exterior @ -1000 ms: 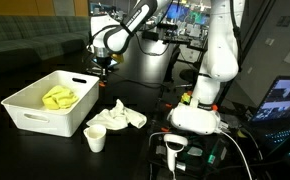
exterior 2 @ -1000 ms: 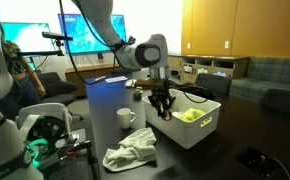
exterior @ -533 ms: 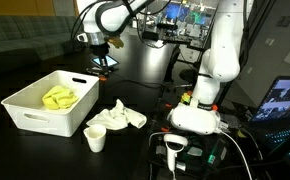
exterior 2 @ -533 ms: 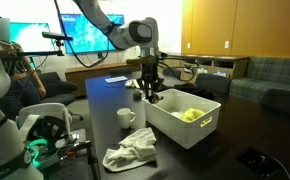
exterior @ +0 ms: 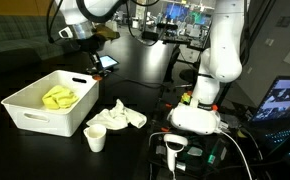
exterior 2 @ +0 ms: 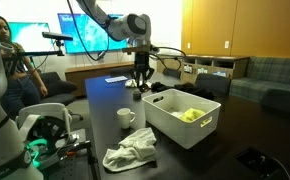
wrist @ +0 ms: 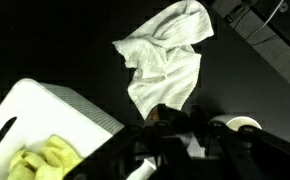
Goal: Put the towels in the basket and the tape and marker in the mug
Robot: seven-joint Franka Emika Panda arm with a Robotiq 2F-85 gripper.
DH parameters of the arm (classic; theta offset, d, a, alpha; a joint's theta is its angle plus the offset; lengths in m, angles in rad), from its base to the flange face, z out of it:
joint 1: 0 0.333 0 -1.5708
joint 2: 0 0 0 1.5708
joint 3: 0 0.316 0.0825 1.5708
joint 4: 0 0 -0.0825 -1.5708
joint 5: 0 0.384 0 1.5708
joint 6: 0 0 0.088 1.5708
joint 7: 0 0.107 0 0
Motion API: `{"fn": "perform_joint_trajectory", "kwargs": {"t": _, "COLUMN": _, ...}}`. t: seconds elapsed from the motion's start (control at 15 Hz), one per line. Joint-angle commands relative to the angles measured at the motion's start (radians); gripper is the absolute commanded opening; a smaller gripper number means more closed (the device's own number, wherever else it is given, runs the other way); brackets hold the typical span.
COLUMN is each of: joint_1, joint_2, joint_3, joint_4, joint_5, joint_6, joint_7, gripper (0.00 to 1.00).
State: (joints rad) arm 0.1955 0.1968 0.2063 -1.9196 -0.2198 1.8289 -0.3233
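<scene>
Far left in an exterior view, the end effector (exterior: 92,62) hangs high above the counter (exterior: 150,92), behind the far rim of the basket (exterior: 25,112). The fingers are slightly apart, most likely with something pinched between them, though I cannot tell what it is. The yellow towel (exterior: 58,97) is already lying inside the basket. The mug (exterior: 95,139) stands upright just beside the basket's near corner, apart from it. The white towel (exterior: 116,117) lies crumpled on the counter next to the mug, outside the basket and on the robot-base side of the end effector. There is only one arm, so it takes the job. In the wrist view the end effector (wrist: 180,122) sits at the bottom edge and the white towel (wrist: 165,55) is above it, long axis diagonal from upper right to lower centre. The basket (wrist: 55,105) is lower left, and a white ring (wrist: 244,125), probably the mug, is lower right. My guess is the next reach goes across the basket corner toward that towel. Tape and marker are not made out. No brand, label or writing is readable except "EMIKA" on the robot, and the background screens are too blurred.
</scene>
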Motion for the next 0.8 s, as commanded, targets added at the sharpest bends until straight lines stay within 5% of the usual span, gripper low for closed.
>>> {"fn": "perform_joint_trajectory", "kwargs": {"t": 0.0, "joint_1": 0.02, "joint_2": 0.07, "joint_3": 0.02, "joint_4": 0.082, "joint_5": 0.04, "joint_6": -0.054, "joint_7": -0.01, "gripper": 0.07}}
{"fn": "perform_joint_trajectory", "kwargs": {"t": 0.73, "joint_1": 0.061, "joint_2": 0.227, "joint_3": 0.08, "joint_4": 0.167, "joint_5": 0.172, "joint_6": -0.088, "joint_7": -0.021, "gripper": 0.07}}
